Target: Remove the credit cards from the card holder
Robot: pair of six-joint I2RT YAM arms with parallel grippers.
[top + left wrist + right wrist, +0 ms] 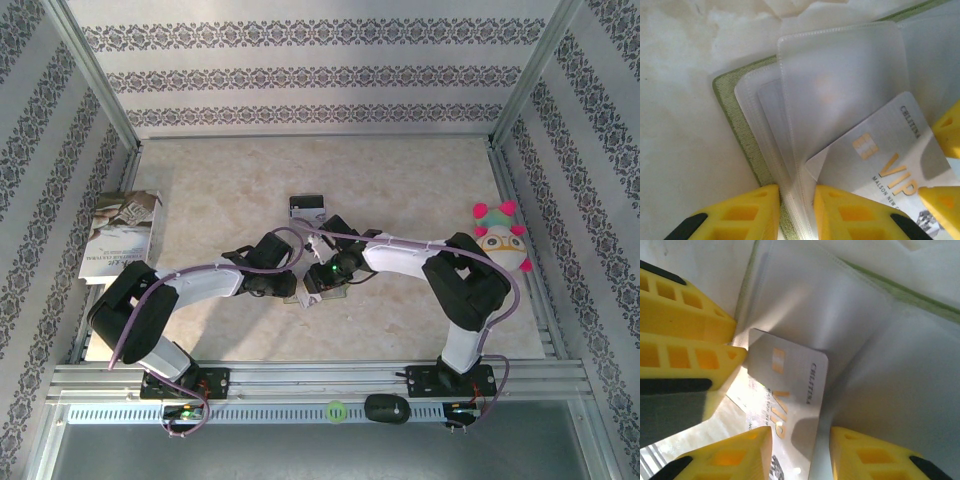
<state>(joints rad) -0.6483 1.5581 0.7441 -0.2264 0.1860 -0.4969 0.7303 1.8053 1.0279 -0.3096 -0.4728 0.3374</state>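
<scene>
Booklet (120,235) far L, plush toy (500,237) R

The card holder (735,117) lies open mid-bench (420,180), between the left fingers (747,215) and the right fingers (875,455). One credit card (880,160) sits partly in a pocket. Another card (305,207) lies behind. A booklet (120,235) lies far left and a plush toy (500,238) far right.

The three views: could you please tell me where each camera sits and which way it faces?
Top: above and behind the robot, looking down on the table; the left arm and right arm show.
Left wrist: on the left arm, close over the holder, looking along its yellow jaws, the clear sleeves between them.
Right wrist: on the right arm, looking along its jaws at the card partly out of a sleeve.
Shared: both wrist views show that card and the other arm's jaws.
</scene>
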